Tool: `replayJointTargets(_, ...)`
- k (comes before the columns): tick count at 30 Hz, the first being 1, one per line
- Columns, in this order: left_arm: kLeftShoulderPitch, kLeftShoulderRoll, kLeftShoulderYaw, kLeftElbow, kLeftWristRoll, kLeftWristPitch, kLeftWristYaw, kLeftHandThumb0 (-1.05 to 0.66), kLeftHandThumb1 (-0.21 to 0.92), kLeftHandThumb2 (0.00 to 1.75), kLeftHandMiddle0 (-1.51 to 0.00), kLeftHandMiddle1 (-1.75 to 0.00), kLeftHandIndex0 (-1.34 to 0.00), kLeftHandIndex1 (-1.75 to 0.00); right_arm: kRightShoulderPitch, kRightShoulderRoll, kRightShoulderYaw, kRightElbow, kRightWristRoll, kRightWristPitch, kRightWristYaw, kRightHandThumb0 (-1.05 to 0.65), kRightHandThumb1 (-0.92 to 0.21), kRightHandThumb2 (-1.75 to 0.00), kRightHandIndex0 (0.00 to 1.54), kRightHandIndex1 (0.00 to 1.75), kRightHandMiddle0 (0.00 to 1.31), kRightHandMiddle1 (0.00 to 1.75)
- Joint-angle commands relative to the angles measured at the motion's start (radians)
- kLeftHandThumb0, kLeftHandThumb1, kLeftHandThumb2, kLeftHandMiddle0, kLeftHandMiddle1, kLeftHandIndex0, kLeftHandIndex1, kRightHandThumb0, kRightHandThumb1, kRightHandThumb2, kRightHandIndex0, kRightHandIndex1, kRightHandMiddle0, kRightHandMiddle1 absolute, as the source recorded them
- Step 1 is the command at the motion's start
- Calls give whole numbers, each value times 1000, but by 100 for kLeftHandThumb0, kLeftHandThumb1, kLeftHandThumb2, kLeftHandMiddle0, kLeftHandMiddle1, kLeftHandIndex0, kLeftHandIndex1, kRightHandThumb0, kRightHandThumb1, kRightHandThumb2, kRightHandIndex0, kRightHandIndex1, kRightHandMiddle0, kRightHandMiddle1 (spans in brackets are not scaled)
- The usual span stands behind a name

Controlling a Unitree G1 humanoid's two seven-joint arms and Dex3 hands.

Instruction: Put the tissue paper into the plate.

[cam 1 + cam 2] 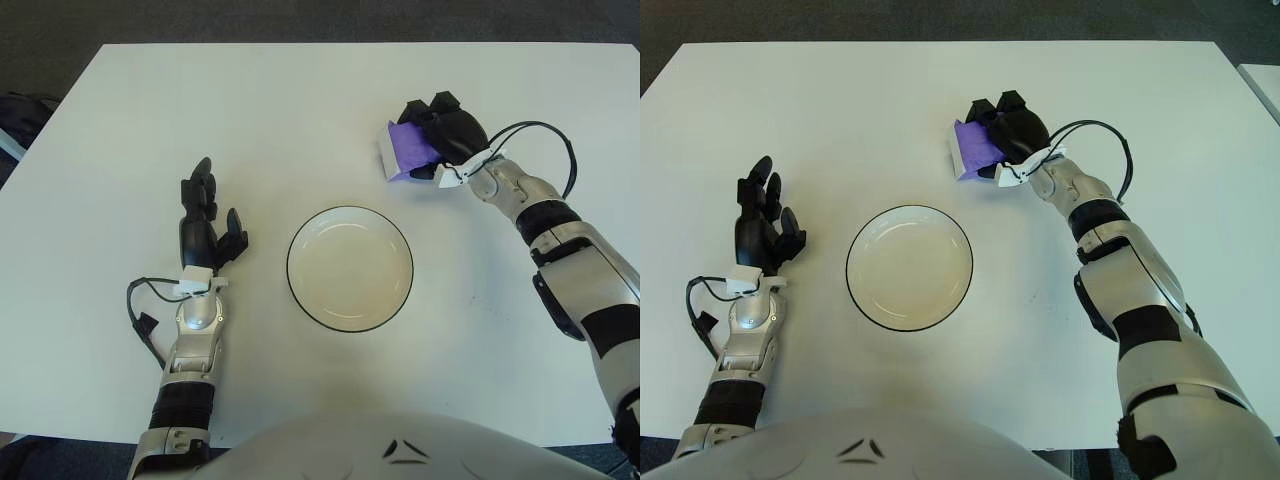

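One white desk (pixel 300 110) carries the whole scene. On it stands one plate (pixel 350 268), round, white, with a thin dark rim, lying flat near the desk's centre; its bowl holds nothing. One tissue paper pack (pixel 405 150), purple with a white edge, sits at roughly one o'clock from the plate, well apart from it and outside its rim. The right hand (pixel 440 130) is on this pack from the pack's three o'clock side: its black fingers are curled over the top and far side of the pack in a grip, and the purple wrapper shows on the side left uncovered. Whether the pack's underside touches the desk or is raised off it cannot be told from either view. The right forearm runs from the hand toward five o'clock, with one black cable (pixel 545 135) looping above the wrist. The left hand (pixel 205 225) shows at nine o'clock from the plate, apart from it, palm region low over the desk surface, fingers extended and loosely spread toward twelve o'clock, holding nothing. One black cable (pixel 140 310) loops out beside the left wrist at its nine o'clock side. Count of items on the desk: one plate, one tissue pack, two robot hands. Dark floor (pixel 300 20) borders the desk at twelve o'clock.
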Motion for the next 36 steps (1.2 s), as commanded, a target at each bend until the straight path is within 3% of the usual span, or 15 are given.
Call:
replayJointTargets(1,159,-48,-25,195,35,-7,11,-68,92,80,-27,0,0,-56,5,-35,-12,-55,-16,-1,-12,-49,-24,-141,124,175,67,175)
replayJointTargets(11,160,-48,-28,192,35,-6,8,-68,92,80,-27,-1,0,-57,-16,-47,-92,-233,15,89,8,-49,-25,-139,128,175,66,175)
replayJointTargets(24,157,-48,-29,200,34,-9,6,-67,92,81,-28,-1,0,-59,19,-45,-253,-452,121,87,36,-48,-30,-133,129,175,62,175)
replayJointTargets(36,159,-50,-30,198,31,-13,3,-67,92,80,-28,-1,0,-60,98,45,-364,-657,292,136,129,-48,-29,-135,127,175,63,175)
